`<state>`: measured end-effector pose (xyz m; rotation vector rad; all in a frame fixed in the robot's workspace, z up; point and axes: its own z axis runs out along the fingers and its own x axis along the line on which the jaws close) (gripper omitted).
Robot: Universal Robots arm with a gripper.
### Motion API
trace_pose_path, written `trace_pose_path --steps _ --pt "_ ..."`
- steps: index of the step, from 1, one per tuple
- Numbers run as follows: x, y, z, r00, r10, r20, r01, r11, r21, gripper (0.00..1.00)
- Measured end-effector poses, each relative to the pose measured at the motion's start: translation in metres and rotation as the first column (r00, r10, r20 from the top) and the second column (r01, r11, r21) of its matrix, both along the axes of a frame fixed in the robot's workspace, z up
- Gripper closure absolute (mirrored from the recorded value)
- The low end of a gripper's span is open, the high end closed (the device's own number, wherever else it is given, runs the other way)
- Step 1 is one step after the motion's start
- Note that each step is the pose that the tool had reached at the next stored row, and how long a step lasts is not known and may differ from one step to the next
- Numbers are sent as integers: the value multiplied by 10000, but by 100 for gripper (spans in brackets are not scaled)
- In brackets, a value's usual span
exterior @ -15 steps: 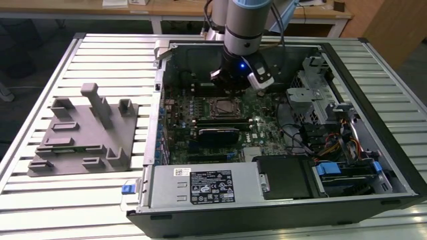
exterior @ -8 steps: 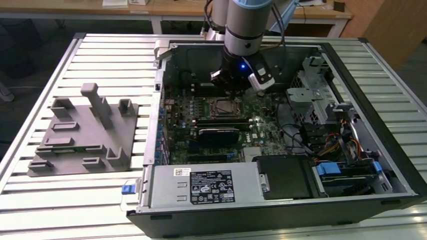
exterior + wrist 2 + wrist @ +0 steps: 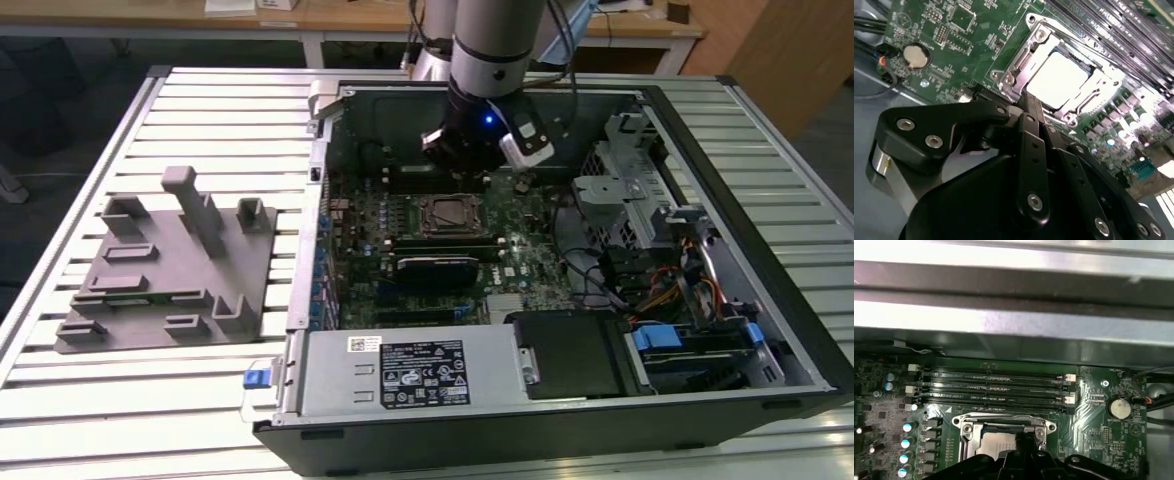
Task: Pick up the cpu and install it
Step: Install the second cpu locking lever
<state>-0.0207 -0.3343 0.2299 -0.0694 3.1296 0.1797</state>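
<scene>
Slatted table (image 3: 160, 400) carries an open computer case (image 3: 747, 300) with a grey tray (image 3: 160, 270) beside it toward the exterior view's left. Motherboard (image 3: 521, 265) lies flat in the case. Arm reaches down over the board's far part. Gripper (image 3: 1029, 107) hovers just beside the socket frame (image 3: 1019, 60), fingers (image 3: 1026, 130) pressed together, holding nothing. Cpu (image 3: 1056, 80) seated inside the frame, silvery top showing.

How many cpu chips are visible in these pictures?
1. The cpu lies inside the socket frame on the green motherboard, seen in both wrist views. Another could be hidden under other parts.
</scene>
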Motion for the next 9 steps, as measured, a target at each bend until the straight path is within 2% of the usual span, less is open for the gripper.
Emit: trace_pose_path --steps 4,6,9 --pt "0 -1 138 10000 1 -1 -1 10000 0 89" --pt "0 -10 140 10000 2 -4 -2 10000 2 89" --pt "0 -72 140 10000 0 -4 0 10000 8 89"
